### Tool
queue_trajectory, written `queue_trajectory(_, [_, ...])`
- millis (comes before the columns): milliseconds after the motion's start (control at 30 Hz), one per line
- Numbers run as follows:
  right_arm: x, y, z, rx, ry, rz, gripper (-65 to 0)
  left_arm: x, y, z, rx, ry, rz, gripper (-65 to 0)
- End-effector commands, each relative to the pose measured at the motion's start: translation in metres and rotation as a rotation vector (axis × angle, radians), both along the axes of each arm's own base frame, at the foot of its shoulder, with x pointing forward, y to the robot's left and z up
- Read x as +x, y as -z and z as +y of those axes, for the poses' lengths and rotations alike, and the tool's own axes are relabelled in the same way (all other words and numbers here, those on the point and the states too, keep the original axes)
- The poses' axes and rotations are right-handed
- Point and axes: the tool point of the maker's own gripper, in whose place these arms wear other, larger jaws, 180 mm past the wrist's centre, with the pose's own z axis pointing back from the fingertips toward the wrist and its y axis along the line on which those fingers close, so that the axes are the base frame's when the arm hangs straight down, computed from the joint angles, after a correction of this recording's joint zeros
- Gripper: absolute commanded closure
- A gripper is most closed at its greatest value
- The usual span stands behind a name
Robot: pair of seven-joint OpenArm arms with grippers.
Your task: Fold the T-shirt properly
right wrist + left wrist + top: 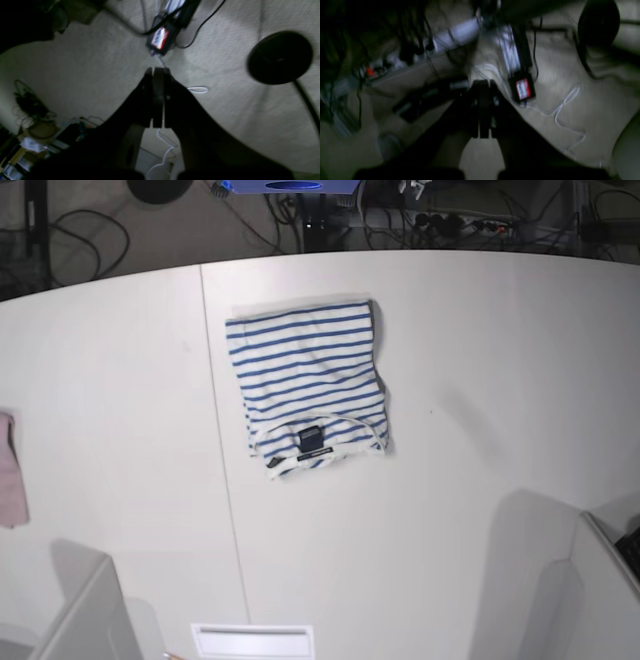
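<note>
Base view: the T-shirt (pixel 308 385) lies folded into a compact rectangle on the white table (pixel 480 380), left of the middle and toward the far edge, neck end with the dark label (pixel 311 439) facing the near side. Stripes run across it; the edges are a bit uneven at the near corners. A pink cloth (pixel 10 482) sits at the left table edge, well apart from the shirt. Neither arm reaches over the table in this view; only grey shapes show at the near corners.

Left wrist view: the left gripper (pixel 483 83) points at carpeted floor, its jaws pressed together with nothing between them. A small black box with a red-and-white label (pixel 523 89), a white cable (pixel 566 110) and a power strip (pixel 455 36) lie on the carpet beyond it. Picture dim and blurred.

Right wrist view: the right gripper (pixel 158 71) is also pressed together and empty, over the same sort of carpet. A round black base (pixel 280 57) sits to the right, and a labelled black box (pixel 161 37) lies beyond the tips.
</note>
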Motion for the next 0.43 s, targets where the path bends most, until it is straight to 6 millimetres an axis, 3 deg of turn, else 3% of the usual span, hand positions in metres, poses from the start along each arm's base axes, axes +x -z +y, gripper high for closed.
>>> queue_trajectory(0, [-0.004,-0.001,-0.006,-0.004,-0.004,0.009,0.0,-0.008,-0.002,-0.002,-0.007,-0.001,0.005,0.0])
queue_trajectory(400, [0.0,0.001,-0.016,-0.023,-0.013,0.008,0.0,-0.003,-0.001,-0.002,-0.005,-0.002,-0.002,0.0])
